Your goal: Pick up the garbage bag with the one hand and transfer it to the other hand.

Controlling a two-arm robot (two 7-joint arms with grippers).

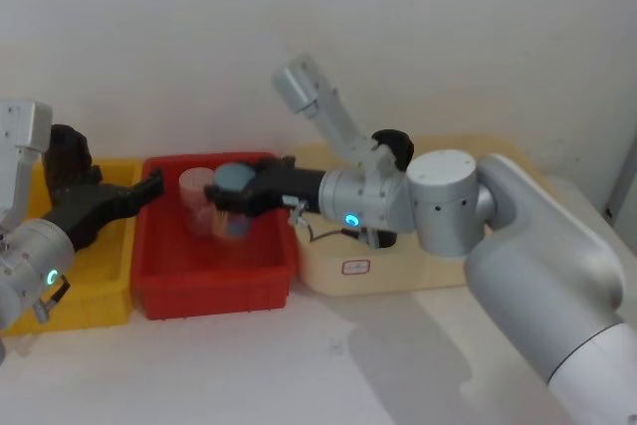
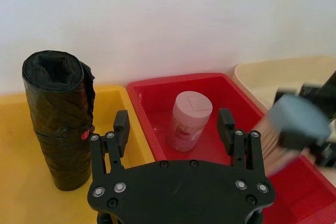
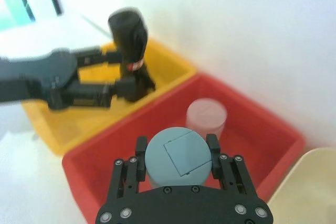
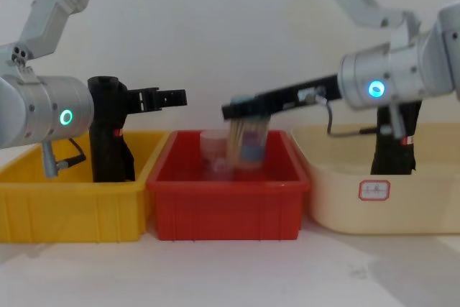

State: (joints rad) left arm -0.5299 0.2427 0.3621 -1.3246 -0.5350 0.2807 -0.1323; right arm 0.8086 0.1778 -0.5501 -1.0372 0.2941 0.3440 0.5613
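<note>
The garbage bag stands upright in the yellow bin, ungrasped. The left tool hovers beside it, spread wide, while the right tool grips a grey-capped bottle over the red bin — occupied, it cannot receive a handover

Lab/test setup: plain white wall, white counter w/ yellow bin, red bin, cream bin.

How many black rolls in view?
2. The garbage bag stands in the yellow bin beside the left end effector; a second black roll stands in the cream bin behind the right arm. Bin walls could hide more.
</note>
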